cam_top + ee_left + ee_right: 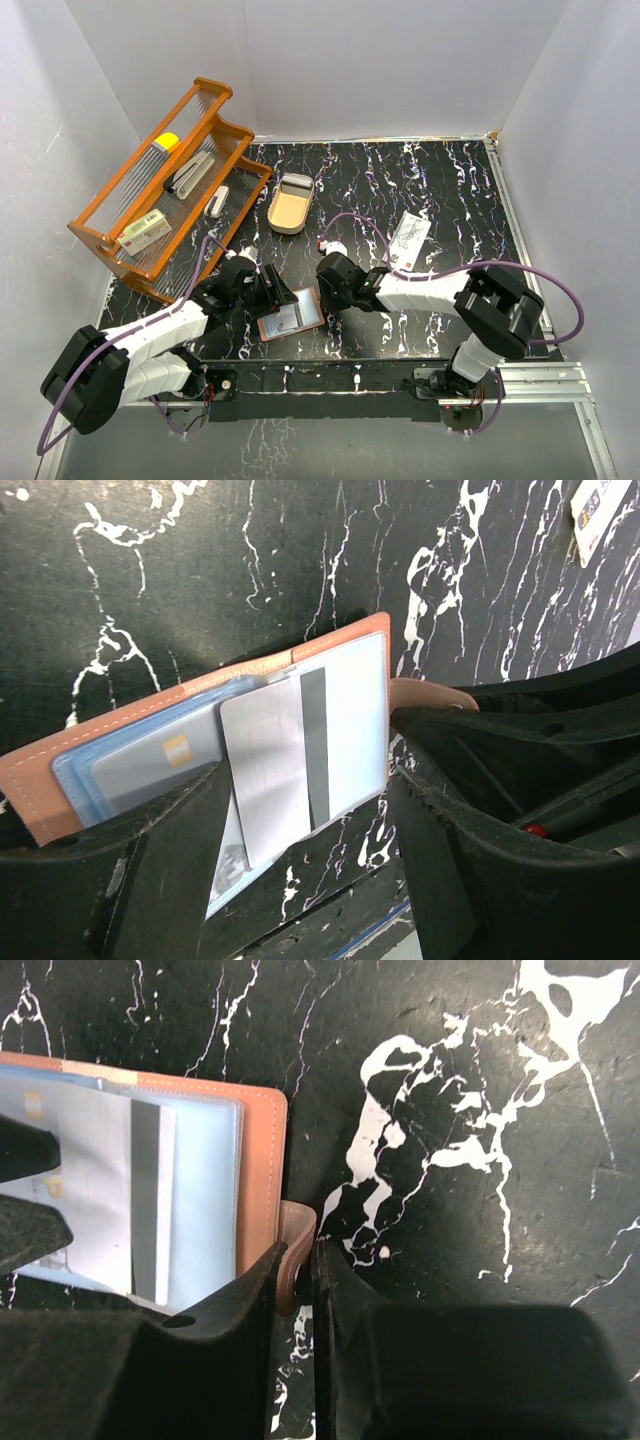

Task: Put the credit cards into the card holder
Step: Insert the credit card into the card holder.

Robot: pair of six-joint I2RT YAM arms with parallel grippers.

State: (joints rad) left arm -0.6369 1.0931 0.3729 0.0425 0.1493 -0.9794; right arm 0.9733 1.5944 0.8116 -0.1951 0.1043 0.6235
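Note:
The reddish-brown card holder lies open on the black marble table between both arms. A pale blue credit card sits in its clear pocket. A silver-white card with a dark stripe lies over that pocket. My left gripper is open, its jaws wide apart on either side of the striped card. My right gripper is closing on the holder's strap tab. A white printed packet lies apart at the right.
An orange wire rack holding a cream box and other items stands at the back left. A tan oval tray sits behind the holder. White walls close three sides, and the table's front edge runs just below the holder.

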